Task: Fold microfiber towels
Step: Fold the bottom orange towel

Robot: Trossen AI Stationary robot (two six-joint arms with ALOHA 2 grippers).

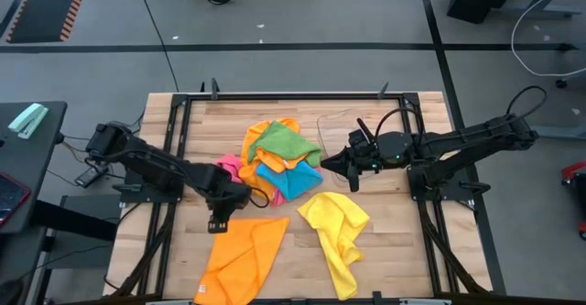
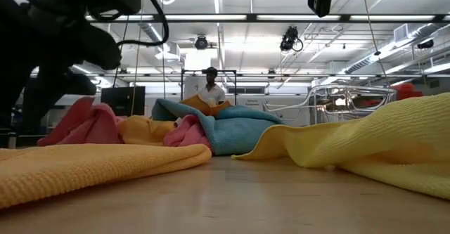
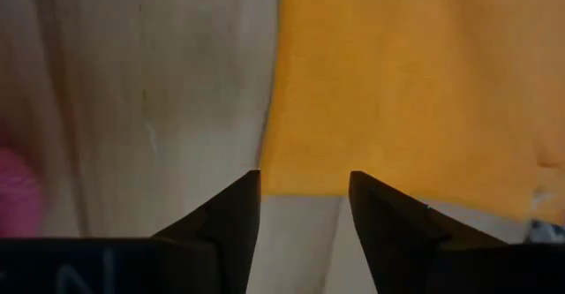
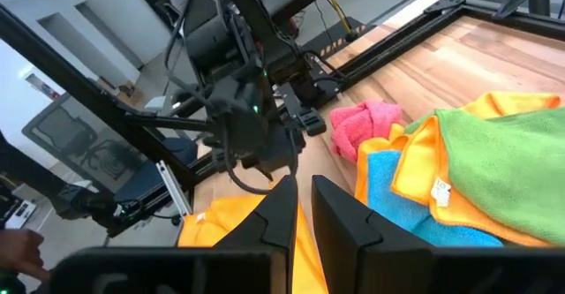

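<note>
- Spanning the frame, a wooden table (image 1: 403, 241) stands in a workshop; a person (image 2: 210, 86) stands far behind.
- The orange towel (image 1: 243, 259) lies flat just below the left gripper (image 1: 218, 223), fingers spread, empty.
- The right gripper (image 1: 335, 165), nearly pressed together, hovers beside the towel pile (image 1: 279, 158); the yellow towel (image 1: 337, 232) lies crumpled nearby.

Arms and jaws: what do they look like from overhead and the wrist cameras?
Both are dark, jointed arms. The right arm carries a looping black cable. The left gripper ends in two black wedge-shaped jaws tapering to points; the right gripper has matching black jaws.
</note>
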